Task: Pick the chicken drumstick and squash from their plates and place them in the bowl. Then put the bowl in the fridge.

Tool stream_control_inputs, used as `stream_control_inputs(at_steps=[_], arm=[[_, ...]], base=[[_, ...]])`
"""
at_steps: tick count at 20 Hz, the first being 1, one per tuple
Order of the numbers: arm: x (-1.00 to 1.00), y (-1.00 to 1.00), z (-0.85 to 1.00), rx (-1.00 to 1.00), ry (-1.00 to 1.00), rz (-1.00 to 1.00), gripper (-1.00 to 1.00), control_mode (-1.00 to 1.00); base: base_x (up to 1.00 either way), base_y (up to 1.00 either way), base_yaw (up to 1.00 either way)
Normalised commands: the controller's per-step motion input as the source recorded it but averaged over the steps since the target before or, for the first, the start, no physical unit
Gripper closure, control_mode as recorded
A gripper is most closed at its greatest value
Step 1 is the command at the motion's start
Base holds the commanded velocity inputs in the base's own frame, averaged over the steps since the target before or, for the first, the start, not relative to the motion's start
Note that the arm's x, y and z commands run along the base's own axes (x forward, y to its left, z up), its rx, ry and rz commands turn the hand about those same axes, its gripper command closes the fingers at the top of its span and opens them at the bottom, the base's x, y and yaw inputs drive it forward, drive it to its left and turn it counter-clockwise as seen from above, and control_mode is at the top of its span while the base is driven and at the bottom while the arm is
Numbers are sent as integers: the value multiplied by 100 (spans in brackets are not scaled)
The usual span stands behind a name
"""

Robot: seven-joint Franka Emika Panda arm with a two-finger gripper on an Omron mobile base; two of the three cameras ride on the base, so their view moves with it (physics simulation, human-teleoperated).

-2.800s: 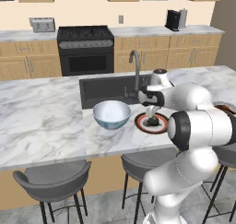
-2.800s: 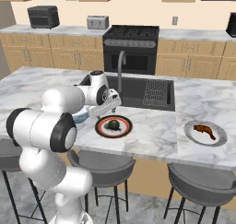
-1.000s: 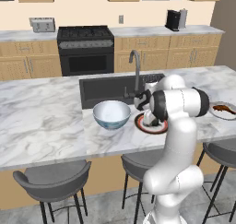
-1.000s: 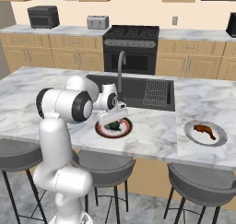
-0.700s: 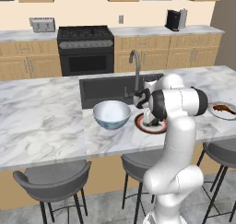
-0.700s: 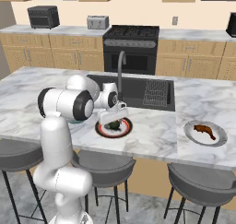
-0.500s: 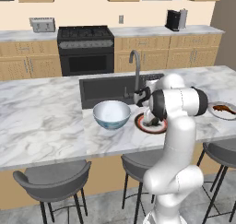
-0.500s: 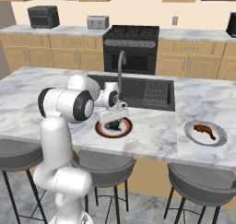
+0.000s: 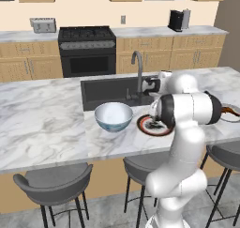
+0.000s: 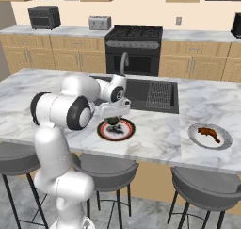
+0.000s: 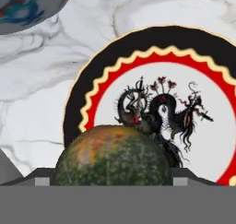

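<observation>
Clamped, by the look of the hand view, on the small roundish dark green squash (image 11: 110,156) with dark tips at either flank of it: the two-finger gripper (image 10: 113,119), held just above the round plate with orange-red rim, black ring and white patterned centre (image 10: 126,134); seen from the right base view as a dark lump (image 10: 113,120) hanging under the white hand, apparently a little clear of the plate, though contact cannot be ruled out; judged as the lift of the first item, nothing yet in the large deep round bowl with white inside and pale blue-grey patterned outside (image 9: 113,117), which stands on the marble island counter (image 9: 42,124) just beside the plate, on the side away from the other plate; glossy dark brown chicken drumstick (image 10: 209,133) lying on the plain light grey plate (image 10: 225,143), well apart along the same counter; to do this step well, worth raising straight up until clear of the bowl's rim before any sideways travel, keeping the grip firm since a bumpy round body may roll between flat tips; then crossing over the rim, centring above the white interior and lowering before release, so as not to drop from height or knock the bowl towards the dark sink (image 9: 105,89) behind it.
</observation>
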Motion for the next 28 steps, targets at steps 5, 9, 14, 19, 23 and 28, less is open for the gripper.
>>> stream_control_inputs(at_steps=[5,9,14,19,23,28], arm=[[-14,66,43,0,-19,-11,100,-100],[-1,75,37,0,-17,-7,100,-100],[0,75,34,0,-12,-2,100,-100],[2,66,28,0,-9,0,100,-100],[9,58,7,-3,-2,0,100,-100],[22,52,-16,-13,1,-6,100,-100]], base=[[0,0,0],[0,0,0],[0,0,0],[0,0,0],[0,0,0],[0,0,0]])
